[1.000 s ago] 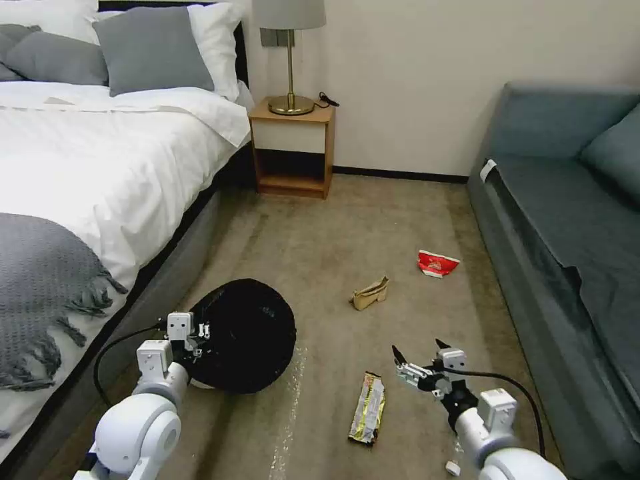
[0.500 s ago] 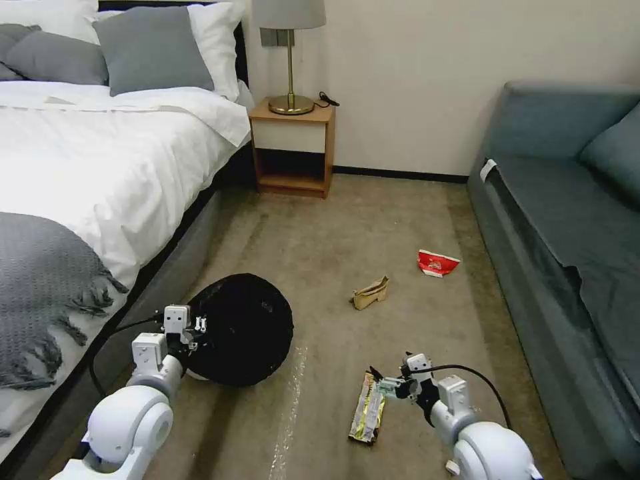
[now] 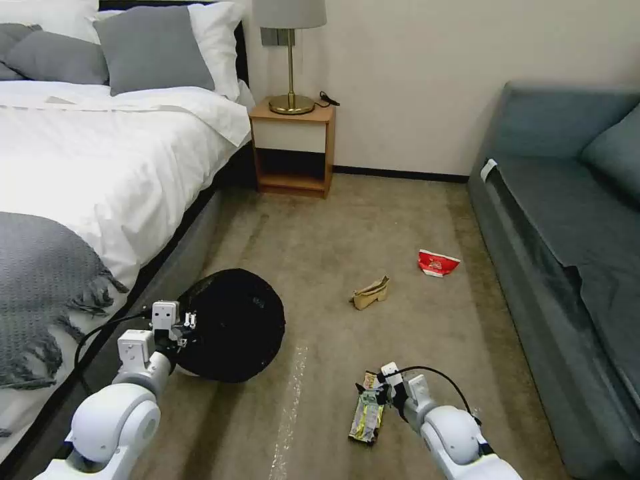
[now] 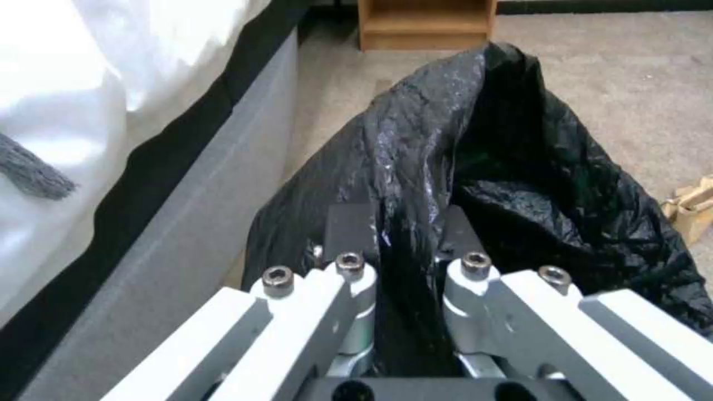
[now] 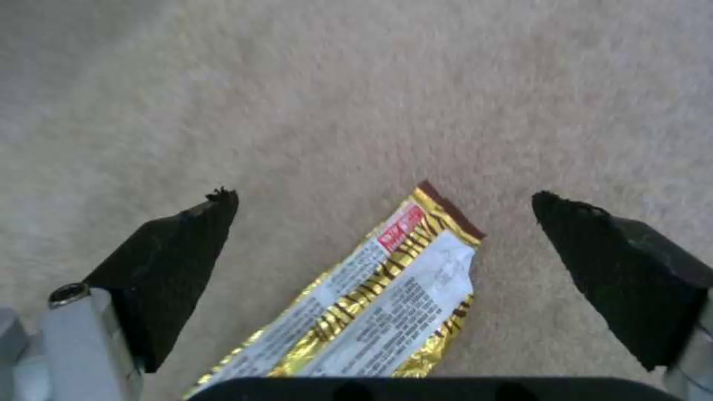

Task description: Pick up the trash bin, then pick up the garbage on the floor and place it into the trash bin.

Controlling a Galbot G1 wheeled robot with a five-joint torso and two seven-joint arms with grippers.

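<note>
One gold wrapper (image 5: 386, 312) lies between right gripper's (image 5: 386, 234) spread jaws.

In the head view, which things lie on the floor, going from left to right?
Gold foil wrapper → tan paper carton → red-and-white packet.

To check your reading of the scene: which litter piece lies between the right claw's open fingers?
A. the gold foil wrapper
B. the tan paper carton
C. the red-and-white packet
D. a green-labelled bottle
A: the right claw straddles the gold foil wrapper, fingers open either side.
</note>
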